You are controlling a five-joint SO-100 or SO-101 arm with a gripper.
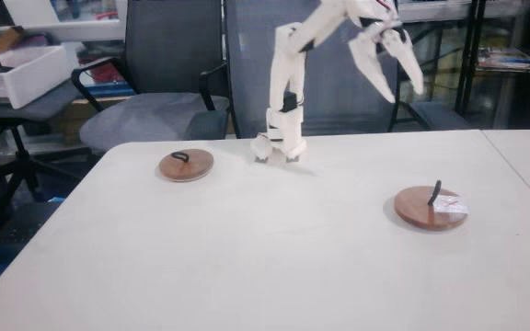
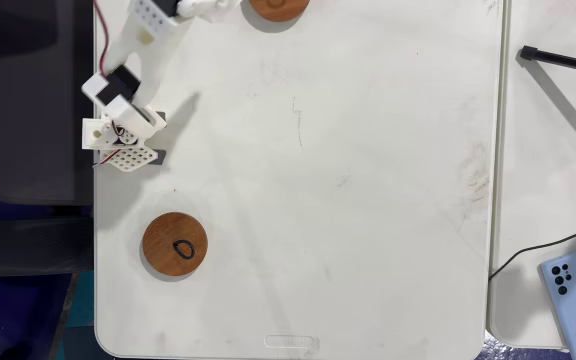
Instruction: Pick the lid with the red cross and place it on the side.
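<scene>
Lid with the red cross (image 1: 430,208) lies flat, handle upright.

Two wooden lids (image 1: 186,165) (image 1: 430,207), one arm (image 1: 288,83), two chairs (image 1: 159,64) (image 1: 339,74), seemingly one phone (image 2: 573,300)

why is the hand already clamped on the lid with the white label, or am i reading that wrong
That is wrong. In a fixed view the hand hangs in the air above the table, well clear of the lid with the white label, which lies flat on the table with nothing touching it. The fingers are spread and hold nothing.
</scene>
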